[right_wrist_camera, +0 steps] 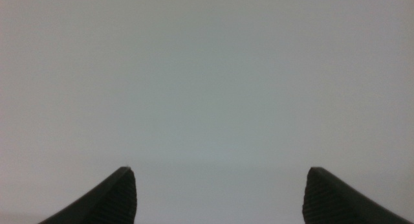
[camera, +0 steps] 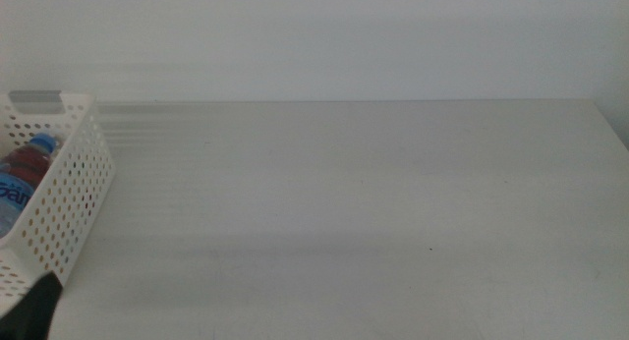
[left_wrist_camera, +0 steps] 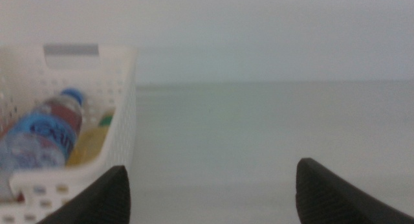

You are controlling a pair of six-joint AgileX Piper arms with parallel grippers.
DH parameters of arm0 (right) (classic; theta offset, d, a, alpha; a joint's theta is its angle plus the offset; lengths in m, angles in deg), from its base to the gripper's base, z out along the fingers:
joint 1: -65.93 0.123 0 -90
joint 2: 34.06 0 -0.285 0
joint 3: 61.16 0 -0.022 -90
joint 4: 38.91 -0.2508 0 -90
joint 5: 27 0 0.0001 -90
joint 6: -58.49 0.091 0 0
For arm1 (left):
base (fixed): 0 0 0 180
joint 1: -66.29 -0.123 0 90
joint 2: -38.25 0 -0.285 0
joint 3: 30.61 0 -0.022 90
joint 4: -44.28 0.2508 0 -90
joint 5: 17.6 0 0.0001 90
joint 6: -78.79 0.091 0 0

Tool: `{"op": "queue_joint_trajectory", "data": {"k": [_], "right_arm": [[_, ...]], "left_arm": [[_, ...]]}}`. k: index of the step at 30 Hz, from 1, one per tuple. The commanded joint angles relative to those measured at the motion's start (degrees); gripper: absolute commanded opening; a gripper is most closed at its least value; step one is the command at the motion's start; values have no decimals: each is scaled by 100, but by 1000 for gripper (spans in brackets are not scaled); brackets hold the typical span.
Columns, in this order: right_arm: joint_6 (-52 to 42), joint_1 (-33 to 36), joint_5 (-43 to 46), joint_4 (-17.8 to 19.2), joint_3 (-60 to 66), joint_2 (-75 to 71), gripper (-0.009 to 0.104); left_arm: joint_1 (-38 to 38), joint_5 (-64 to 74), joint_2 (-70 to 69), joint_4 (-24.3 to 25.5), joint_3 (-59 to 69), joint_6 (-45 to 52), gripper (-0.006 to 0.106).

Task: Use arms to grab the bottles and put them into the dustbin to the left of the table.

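The white perforated dustbin (camera: 69,188) stands at the table's left edge. Inside it lies a clear water bottle (camera: 39,148) with a blue cap and label, with something red (camera: 25,165) beside it. In the left wrist view the dustbin (left_wrist_camera: 119,75) holds the water bottle (left_wrist_camera: 35,136) and the bottle of yellow liquid (left_wrist_camera: 87,143). My left gripper (left_wrist_camera: 212,166) is open and empty, just in front of the dustbin's near corner; only its dark tip (camera: 34,306) shows in the middle view. My right gripper (right_wrist_camera: 220,169) is open and empty, out of the middle view.
The white table (camera: 344,202) stretches to the right of the dustbin, with a pale wall behind its far edge. The right wrist view shows only a plain pale surface.
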Motion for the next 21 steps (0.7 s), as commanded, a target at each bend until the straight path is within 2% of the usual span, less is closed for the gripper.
{"op": "queue_joint_trajectory", "data": {"k": [1,6,13,17,21], "right_arm": [[-71,-208,364,0,240,-153,67],[-71,-437,356,-204,1139,-758,67],[-71,-518,349,-204,2060,-1273,67],[-71,-518,212,-204,2307,-1438,67],[-71,-518,180,-204,2302,-1433,67]], "left_arm": [[0,-299,-166,-45,47,-76,79],[0,-296,-460,-45,420,-76,79],[-396,-324,-734,-117,677,-76,79],[-755,-310,-866,-117,704,-76,79],[-801,-315,-866,-112,704,-76,79]]}}
